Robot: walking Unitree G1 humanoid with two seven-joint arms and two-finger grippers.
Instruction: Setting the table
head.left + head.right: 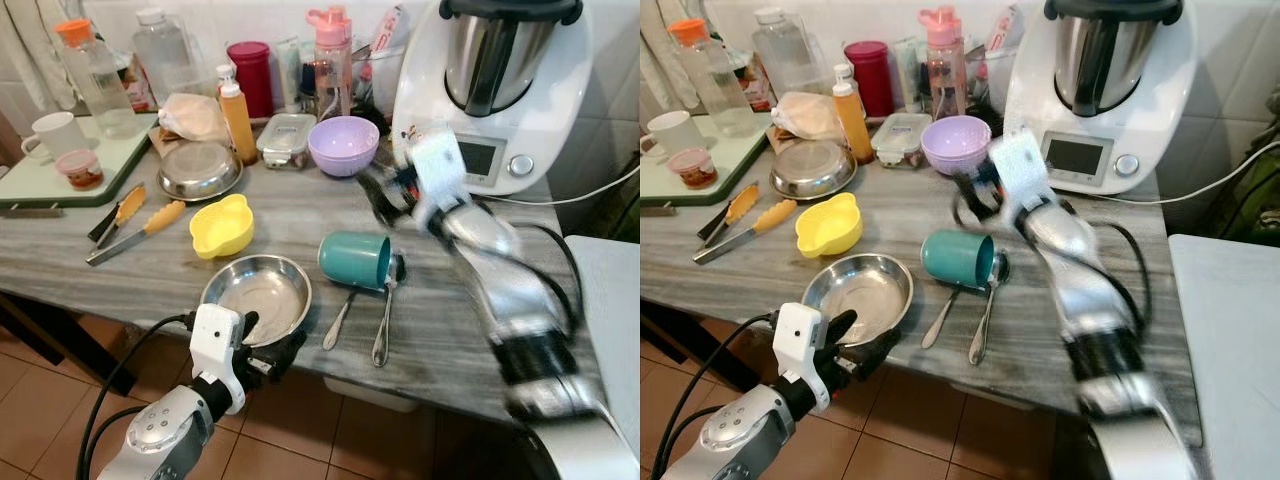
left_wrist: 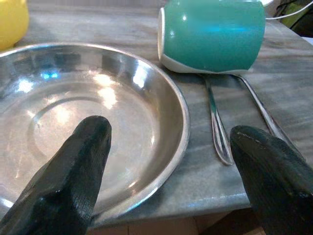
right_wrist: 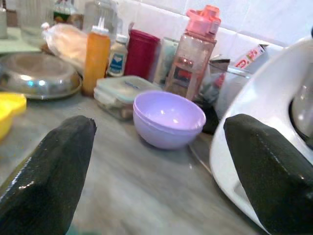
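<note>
Head cam: the left gripper point(image 1: 268, 350) is sitting at the counter's near edge, fingers spread wide, right at the rim of the steel plate point(image 1: 256, 297). A teal cup point(image 1: 356, 260) is lying on its side just beside the plate, touching two spoons point(image 1: 382, 318). The right gripper point(image 1: 975, 195) is hovering blurry above the counter near the purple bowl point(image 1: 955, 142).

Left wrist cam: one finger point(image 2: 68, 181) is hanging over the plate, the other over bare counter by the spoons.

Right wrist cam: fingers point(image 3: 46, 176) are gaping wide, holding nothing, purple bowl between them ahead.
</note>
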